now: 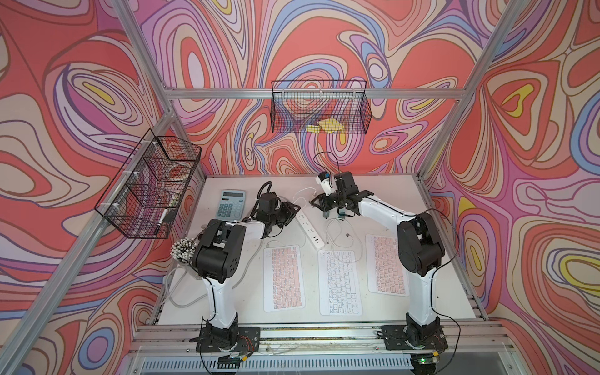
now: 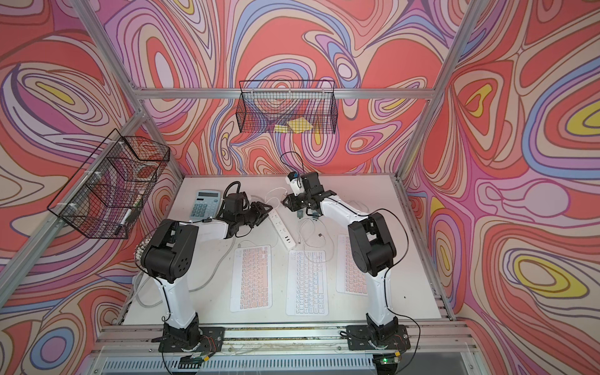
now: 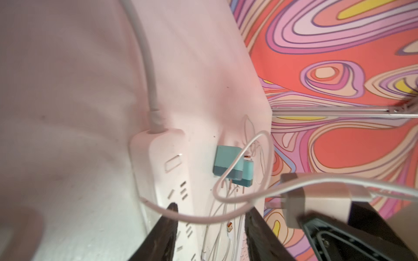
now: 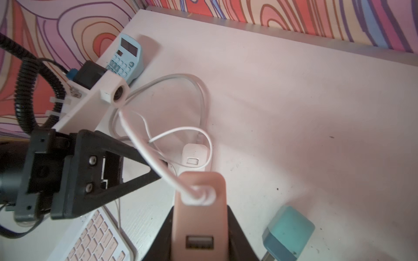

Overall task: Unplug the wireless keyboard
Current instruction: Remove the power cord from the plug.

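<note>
Gripping charger (image 4: 199, 210), right pincer (image 4: 200, 237) hangs clear of strip (image 4: 192, 158).

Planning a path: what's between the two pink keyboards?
A white keyboard lies between them, touching neither; both top views show it.

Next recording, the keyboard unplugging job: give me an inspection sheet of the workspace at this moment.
Surface: white table, a few dark specks.
Job's things: three keyboards side by side at the near edge; power strip beyond them; pale adapter held clear of the strip.
Clutter: calculator; two teal chargers beside the strip; bundle of white-tipped sticks at the table's left edge.
Grippers: right gripper shut on the adapter; left gripper open, fingers in the air by the power strip's far end.
Cables: white cable plugged into the adapter; thin cables loose between strip and keyboards; thick cord at the strip's end.
Surroundings: two wire baskets; swirl-patterned walls.
</note>
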### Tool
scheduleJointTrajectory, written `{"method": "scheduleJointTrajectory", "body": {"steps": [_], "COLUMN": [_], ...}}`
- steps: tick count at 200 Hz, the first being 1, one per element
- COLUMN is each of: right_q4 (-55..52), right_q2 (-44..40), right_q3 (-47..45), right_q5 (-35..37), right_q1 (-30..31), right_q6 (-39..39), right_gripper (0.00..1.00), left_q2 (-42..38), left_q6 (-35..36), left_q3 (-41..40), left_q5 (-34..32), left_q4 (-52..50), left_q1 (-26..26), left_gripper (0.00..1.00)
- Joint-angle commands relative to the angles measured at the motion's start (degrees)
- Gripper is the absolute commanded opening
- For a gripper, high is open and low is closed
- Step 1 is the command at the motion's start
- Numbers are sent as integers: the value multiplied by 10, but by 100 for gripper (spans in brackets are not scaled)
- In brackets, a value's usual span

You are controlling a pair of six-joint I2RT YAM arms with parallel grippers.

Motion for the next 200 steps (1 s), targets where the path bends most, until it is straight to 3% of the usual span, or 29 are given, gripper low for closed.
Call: {"method": "scheduleJointTrajectory", "body": {"steps": [1, 24, 83, 151, 200], "right_q4": [-3, -8, 6, 76, 121], "right_q2": [-16, -16, -12, -10, -5], "right_q3": [8, 7, -6, -40, -49], "right_q5": [-63, -89, -134, -237, -275], "right_q1": [-8, -13, -14, -13, -11], "right_q6": [27, 37, 63, 129, 164], "right_gripper": [10, 10, 10, 11, 11], "left_q2": [-19, -27, 7, 33, 23], "left_q6": [10, 5, -87, -79, -35], "left_q3": [-21, -44, -57, -55, -62], "left_q5": [55, 65, 100, 126, 133], "left_q4": [118, 168, 348, 442, 371], "left_q1": [3, 8, 13, 13, 13], "left_gripper": [53, 54, 54, 56, 55]}}
